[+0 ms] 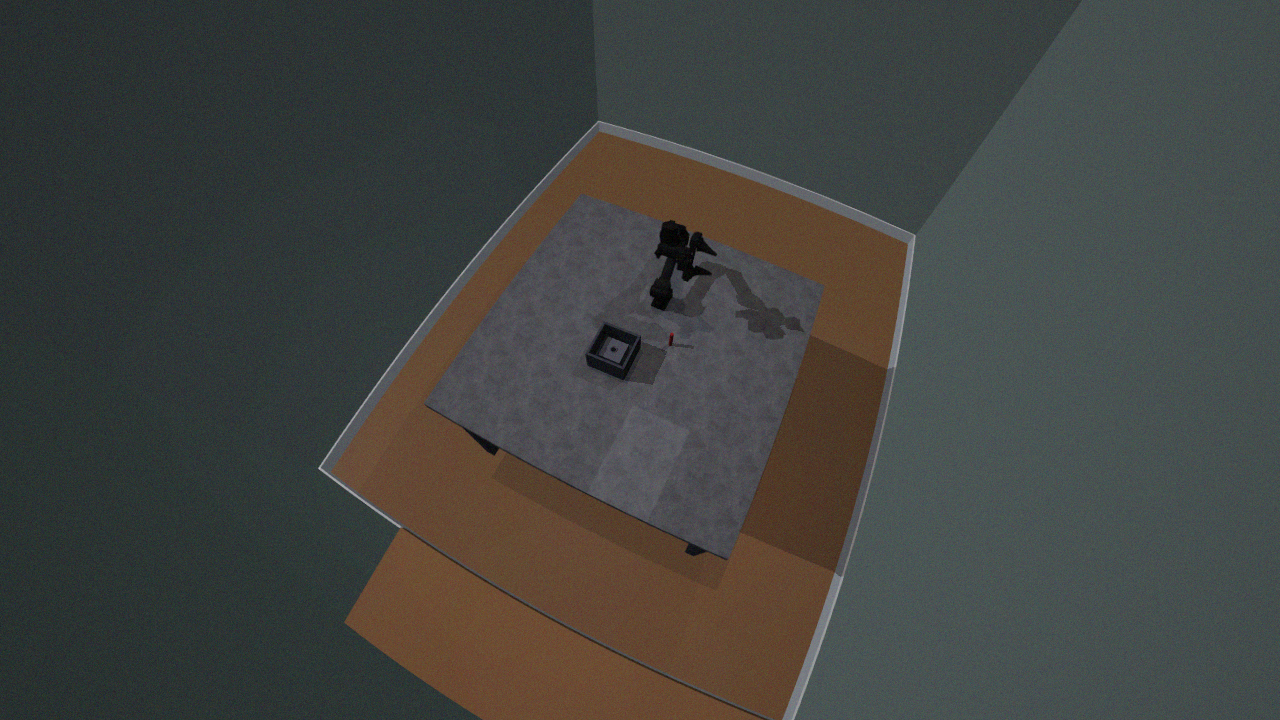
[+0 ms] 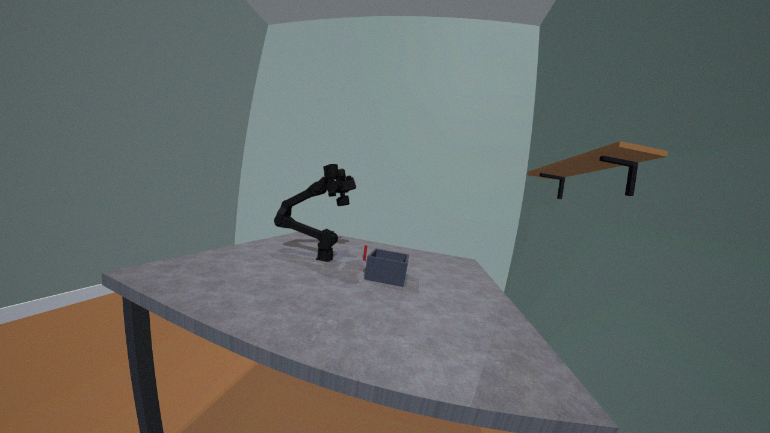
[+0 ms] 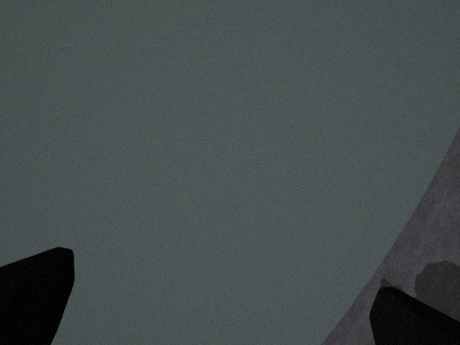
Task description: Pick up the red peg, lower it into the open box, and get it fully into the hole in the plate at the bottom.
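Note:
The red peg (image 1: 671,339) (image 2: 364,252) stands upright on the table, beside the box and apart from it. The dark blue-grey open box (image 1: 605,364) (image 2: 385,272) sits on the table. In the top view, a lighter plate (image 1: 605,351) with a small dark hole shows at its bottom; the box walls hide the plate in the exterior view. My gripper (image 1: 713,263) (image 2: 348,192) (image 3: 229,290) is open and empty, raised high above the table and well away from the peg and box. The wrist view shows two widely separated black fingertips with neither peg nor box between them.
The grey table (image 1: 537,358) (image 2: 269,312) carries the arm's base (image 1: 661,295) (image 2: 324,252), close to the peg. The wrist view shows mostly wall, with a table edge at the right. A wooden shelf (image 2: 592,156) is on the right wall in the exterior view.

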### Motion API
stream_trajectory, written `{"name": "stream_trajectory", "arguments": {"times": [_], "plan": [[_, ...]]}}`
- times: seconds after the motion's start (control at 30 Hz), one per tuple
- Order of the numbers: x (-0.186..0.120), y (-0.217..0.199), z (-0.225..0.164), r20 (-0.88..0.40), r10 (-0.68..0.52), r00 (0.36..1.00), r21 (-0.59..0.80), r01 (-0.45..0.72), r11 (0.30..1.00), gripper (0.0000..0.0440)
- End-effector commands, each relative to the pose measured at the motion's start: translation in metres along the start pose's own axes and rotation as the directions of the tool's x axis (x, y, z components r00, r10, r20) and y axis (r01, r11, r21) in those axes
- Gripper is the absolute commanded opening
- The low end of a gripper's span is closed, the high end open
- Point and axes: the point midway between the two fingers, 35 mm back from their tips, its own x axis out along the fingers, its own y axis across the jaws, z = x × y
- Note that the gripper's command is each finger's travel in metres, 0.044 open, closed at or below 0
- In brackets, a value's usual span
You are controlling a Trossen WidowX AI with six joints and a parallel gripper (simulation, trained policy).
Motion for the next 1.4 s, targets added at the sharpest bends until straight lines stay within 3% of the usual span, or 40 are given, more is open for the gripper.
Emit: {"name": "stream_trajectory", "arguments": {"times": [0.0, 0.03, 0.37, 0.67, 1.0, 1.37], "plan": [[0.000, 0.000, 0.006, 0.034, -0.004, 0.999, 0.000, 0.004, 1.000, 0.0423], [0.000, -0.001, 0.012, 0.069, -0.008, 0.998, 0.003, 0.008, 1.000, 0.0440], [-0.008, -0.024, 0.074, 0.347, -0.124, 0.930, 0.162, 0.071, 0.984, 0.0440], [-0.017, -0.074, 0.112, 0.442, -0.326, 0.835, 0.403, 0.140, 0.904, 0.0440], [-0.025, -0.137, 0.126, 0.397, -0.585, 0.707, 0.653, 0.230, 0.722, 0.0440], [-0.034, -0.202, 0.118, 0.220, -0.821, 0.527, 0.845, 0.318, 0.431, 0.0440]]}}
